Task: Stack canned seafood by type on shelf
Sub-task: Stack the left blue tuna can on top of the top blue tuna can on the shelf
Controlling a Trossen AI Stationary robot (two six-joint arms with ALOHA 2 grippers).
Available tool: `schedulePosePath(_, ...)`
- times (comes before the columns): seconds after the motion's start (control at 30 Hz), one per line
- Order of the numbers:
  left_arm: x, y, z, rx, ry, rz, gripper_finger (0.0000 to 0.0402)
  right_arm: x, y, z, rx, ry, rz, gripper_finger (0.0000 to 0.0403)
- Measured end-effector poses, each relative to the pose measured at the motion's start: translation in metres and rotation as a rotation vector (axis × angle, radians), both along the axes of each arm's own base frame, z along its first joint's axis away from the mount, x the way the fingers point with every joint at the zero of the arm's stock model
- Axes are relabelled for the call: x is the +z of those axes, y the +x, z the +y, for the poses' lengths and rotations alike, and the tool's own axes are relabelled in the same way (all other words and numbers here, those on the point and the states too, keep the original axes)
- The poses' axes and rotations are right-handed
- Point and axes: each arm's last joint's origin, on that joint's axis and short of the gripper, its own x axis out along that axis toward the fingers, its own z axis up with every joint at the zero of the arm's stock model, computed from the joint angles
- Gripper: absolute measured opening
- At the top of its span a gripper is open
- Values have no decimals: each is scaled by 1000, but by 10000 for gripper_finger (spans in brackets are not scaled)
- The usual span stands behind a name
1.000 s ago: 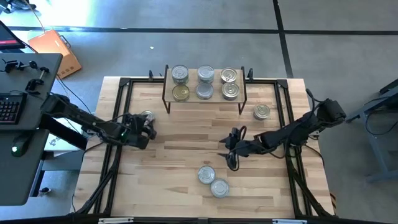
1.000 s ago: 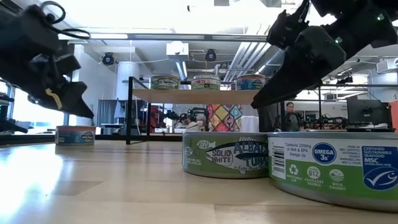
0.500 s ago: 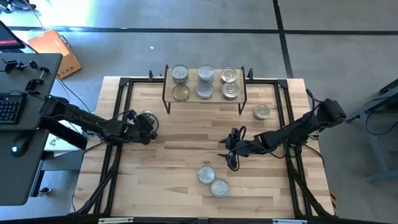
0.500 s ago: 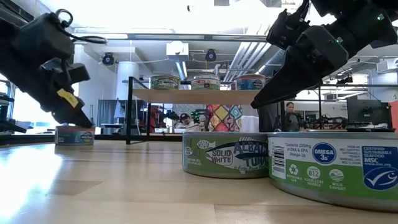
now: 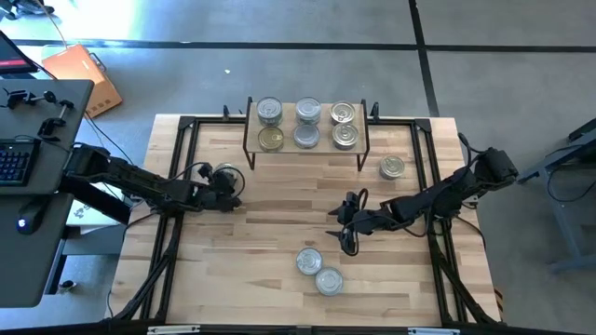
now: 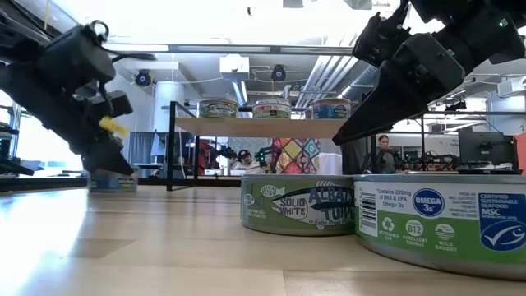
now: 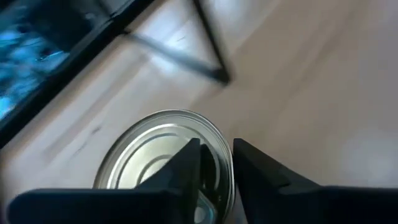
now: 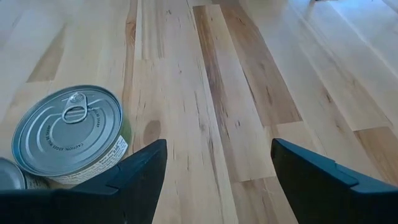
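Note:
The shelf [image 5: 286, 126] at the table's far side carries six tins of canned seafood, one of them gold-lidded [image 5: 270, 140]. A silver tin [image 5: 223, 173] sits flat on the table at the left. My left gripper [image 7: 216, 163] slants down over this tin's lid [image 7: 155, 149], one finger above the lid and the other outside its rim, with a narrow gap between them. My right gripper [image 5: 345, 231] hovers open at mid-table, above bare wood. Two more tins [image 5: 309, 261] [image 5: 328, 280] rest near the front, and another [image 5: 392, 167] at the right. My left gripper's fingers [image 7: 189, 163] straddle the tin's rim [image 7: 225, 155] at one side, slanting down from the table's left. I cannot tell whether they touch it. The tin rests flat on the table.
A black metal frame [image 5: 182, 149] runs round the tabletop's edges. Bare wood lies between the left tin and the shelf's legs. The right wrist view shows the nearer of the front tins [image 8: 65, 134], with its pull tab, beside bare planks.
My left gripper has moved toward the table's right edge and down onto the left tin, rolling as it went. In the low view it now stands in front of the tin. The tin has shifted a little to the right, and my right arm has kept still.

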Motion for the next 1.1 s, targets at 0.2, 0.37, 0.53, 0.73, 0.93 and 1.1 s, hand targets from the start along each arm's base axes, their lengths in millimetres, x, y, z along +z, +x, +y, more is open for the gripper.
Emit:
schedulePosePath(0.2, 5, 12, -6, -182, -79, -36, 16, 0, 0, 1, 13, 14, 0, 282)
schedulePosePath(0.37, 9, 20, -18, -361, -183, -96, 4, 1, 1, 1, 25, 28, -13, 282)
schedulePosePath(0.53, 11, 23, -32, -501, -274, -141, 1, 2, 2, 3, 72, 64, -19, 282)
schedulePosePath(0.73, 15, 30, -44, -577, -290, -253, 0, 2, 2, 4, 88, 79, -16, 282)
schedulePosePath(0.93, 4, 49, -49, -546, -290, -241, 0, 6, 4, 5, 99, 92, -51, 282)
schedulePosePath(1.1, 1, 88, -61, -603, -248, -202, 0, 6, 4, 5, 100, 94, -56, 282)
